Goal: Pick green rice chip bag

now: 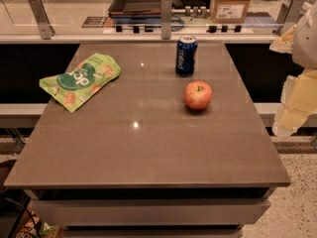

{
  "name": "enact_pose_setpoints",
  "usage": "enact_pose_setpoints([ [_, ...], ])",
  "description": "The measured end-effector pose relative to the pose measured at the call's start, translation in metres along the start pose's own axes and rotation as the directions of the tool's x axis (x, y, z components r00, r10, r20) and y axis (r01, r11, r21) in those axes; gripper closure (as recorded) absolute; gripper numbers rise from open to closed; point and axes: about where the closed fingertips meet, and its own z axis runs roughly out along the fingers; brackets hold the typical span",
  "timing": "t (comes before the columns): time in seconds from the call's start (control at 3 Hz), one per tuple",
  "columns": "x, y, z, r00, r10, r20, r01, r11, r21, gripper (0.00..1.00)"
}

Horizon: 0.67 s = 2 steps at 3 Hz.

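The green rice chip bag lies flat on the grey table, near its far left edge. It is light green with a dark green round logo, white letters and orange chip pictures. My gripper is at the right edge of the camera view, beyond the table's right side and above the floor. It is far from the bag and holds nothing that I can see.
A blue soda can stands upright at the far middle of the table. A red apple sits just in front of it. A glass partition with metal posts runs behind the table's far edge.
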Motion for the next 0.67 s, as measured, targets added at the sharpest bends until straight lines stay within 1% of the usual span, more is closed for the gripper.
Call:
enact_pose_setpoints([
  [0.33, 0.0, 0.0, 0.0, 1.0, 0.0, 0.0, 0.0, 1.0, 0.0, 0.0],
  [0.67, -0.0037, -0.0015, -0.0005, 1.0, -0.014, 0.01, 0.014, 0.9998, 0.014, 0.0],
])
